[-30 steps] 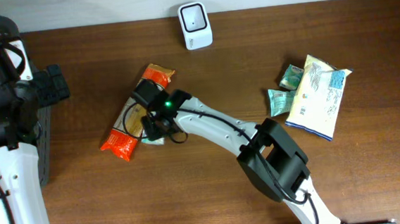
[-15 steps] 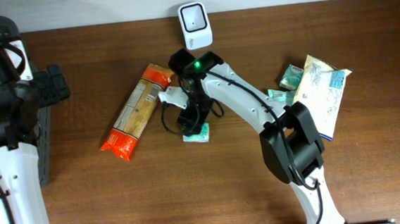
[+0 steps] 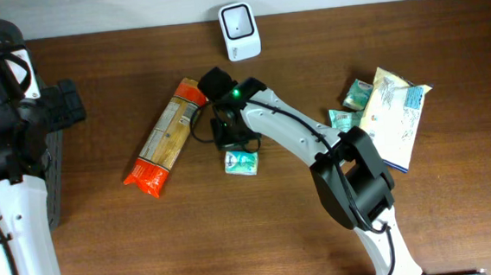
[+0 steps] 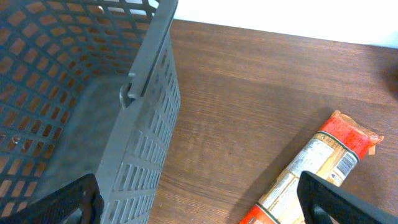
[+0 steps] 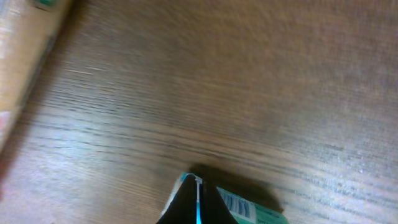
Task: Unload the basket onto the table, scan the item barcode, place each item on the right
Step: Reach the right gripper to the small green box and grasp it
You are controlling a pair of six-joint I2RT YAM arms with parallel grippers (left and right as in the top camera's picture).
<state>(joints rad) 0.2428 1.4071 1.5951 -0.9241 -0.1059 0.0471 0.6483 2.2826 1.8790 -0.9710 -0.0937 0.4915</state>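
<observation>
I am seeing the right gripper [image 5: 198, 202] with its dark fingers pressed together, pinching the edge of the small teal-and-white packet [image 3: 240, 161] lying on the brown wooden table [image 3: 192, 237]. Just left of it, the long orange-ended pasta bag [image 3: 166, 139] is lying diagonally. The white barcode scanner [image 3: 239, 20] is standing at the far edge. At far left, the left gripper [image 4: 199, 202] is hanging with fingers wide apart beside the grey plastic basket [image 4: 74, 87].
</observation>
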